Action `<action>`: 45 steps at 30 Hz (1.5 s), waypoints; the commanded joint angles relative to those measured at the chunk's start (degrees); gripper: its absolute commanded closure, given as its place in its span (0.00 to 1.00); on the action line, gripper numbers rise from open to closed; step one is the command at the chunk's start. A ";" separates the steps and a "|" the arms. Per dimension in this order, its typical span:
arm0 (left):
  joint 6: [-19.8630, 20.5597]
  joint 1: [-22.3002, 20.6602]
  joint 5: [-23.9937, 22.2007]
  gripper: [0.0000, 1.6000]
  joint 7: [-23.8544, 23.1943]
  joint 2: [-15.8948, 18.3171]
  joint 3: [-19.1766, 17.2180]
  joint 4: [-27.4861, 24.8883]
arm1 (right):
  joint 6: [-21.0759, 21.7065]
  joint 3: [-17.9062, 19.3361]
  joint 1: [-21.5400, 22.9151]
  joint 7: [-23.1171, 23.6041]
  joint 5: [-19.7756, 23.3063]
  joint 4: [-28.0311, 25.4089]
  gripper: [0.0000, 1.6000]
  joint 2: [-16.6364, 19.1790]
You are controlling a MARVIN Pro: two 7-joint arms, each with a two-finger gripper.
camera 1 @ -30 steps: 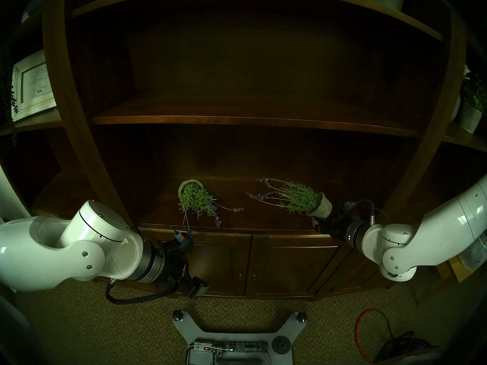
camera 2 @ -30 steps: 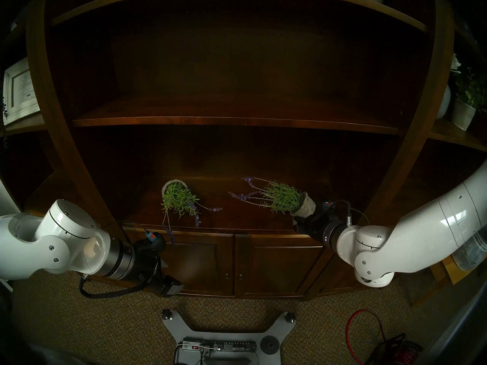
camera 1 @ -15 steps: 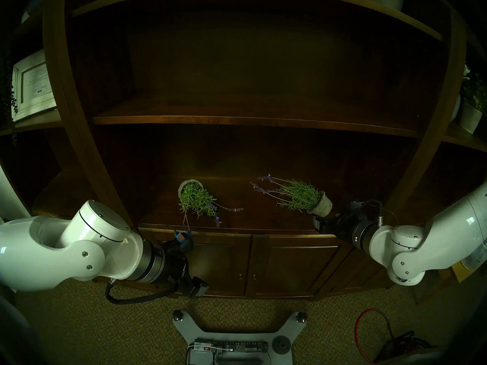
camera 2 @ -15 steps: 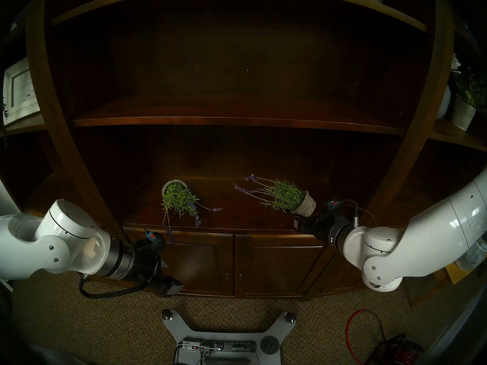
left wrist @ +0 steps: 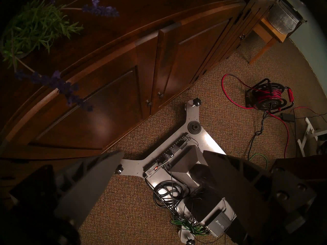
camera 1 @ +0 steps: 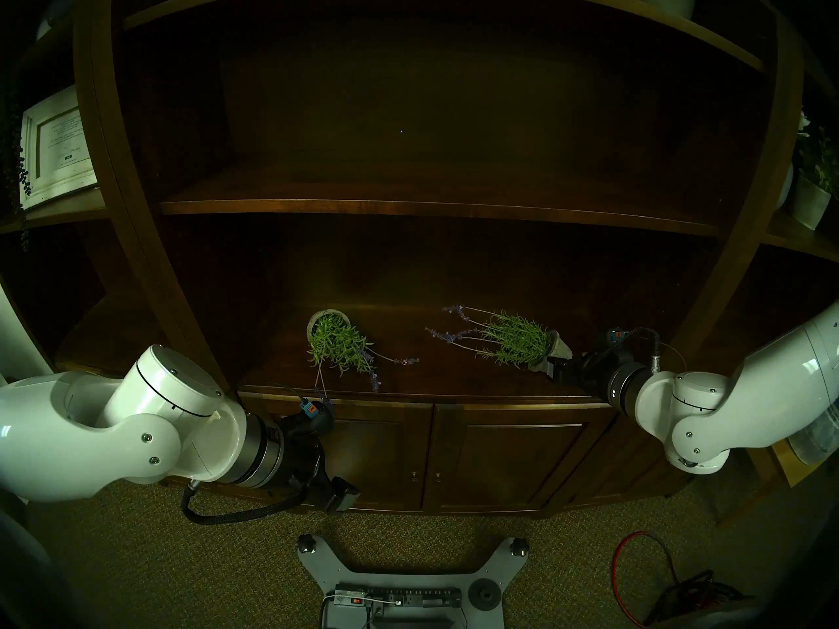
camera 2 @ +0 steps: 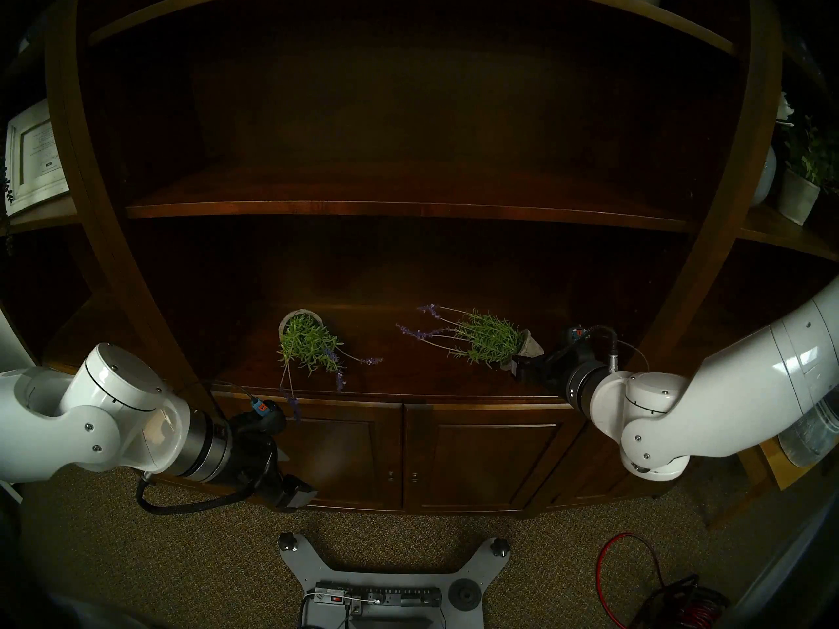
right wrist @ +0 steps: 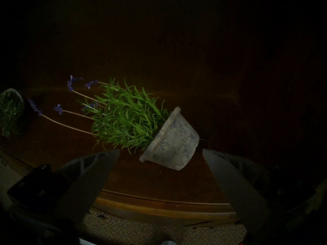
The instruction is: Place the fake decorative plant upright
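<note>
The left gripper [left wrist: 162, 168] hung in front of the cabinet doors [camera 1: 431, 451], at about seven o'clock in the head view, its jaws spread wide with nothing between them; in the left wrist view only carpet [left wrist: 123, 212] and the robot's base plate [left wrist: 208, 145] showed in the gap. Up and right of it, on the lowest shelf [camera 1: 436, 378], the left plant [camera 1: 338, 344] lay tipped with its pot mouth turned toward the camera, its purple flower stems [camera 1: 404, 361] trailing toward four and six o'clock, one reaching past the shelf's front edge. Near the middle right of the same shelf lay the fake decorative plant [camera 1: 517, 344], on its side. Its long axis ran roughly nine to three o'clock across the shelf: the lavender tips [camera 1: 447, 335] pointed toward ten o'clock, the grey pot [camera 1: 556, 349] sat at the three o'clock end with its base turned toward the right arm. The right gripper [right wrist: 161, 158] stood just beside that pot at about four o'clock from it, fingers [right wrist: 99, 168] parted wide. In the dim right wrist view the pot [right wrist: 175, 142] seemed to sit just beyond the fingertips, apart from both, though contact at the far finger could not be ruled out.
</note>
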 commanded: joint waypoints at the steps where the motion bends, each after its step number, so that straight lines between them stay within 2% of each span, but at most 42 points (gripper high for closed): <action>1: 0.06 -0.73 0.01 0.00 0.07 -0.14 -0.80 -0.15 | 1.58 4.75 -2.99 1.28 2.81 3.74 0.00 -0.94; 13: 0.07 -0.73 -0.01 0.00 0.07 -0.14 -0.81 -0.15 | 3.21 9.10 -8.40 2.80 6.56 8.15 0.00 -2.87; 21: 0.07 -0.73 0.00 0.00 0.07 -0.14 -0.81 -0.15 | 3.60 10.08 -9.70 2.01 8.02 9.36 0.00 -3.83; 45: 0.07 -0.73 0.00 0.00 0.07 -0.14 -0.81 -0.15 | 3.75 12.61 -13.42 3.63 10.71 11.93 0.00 -6.33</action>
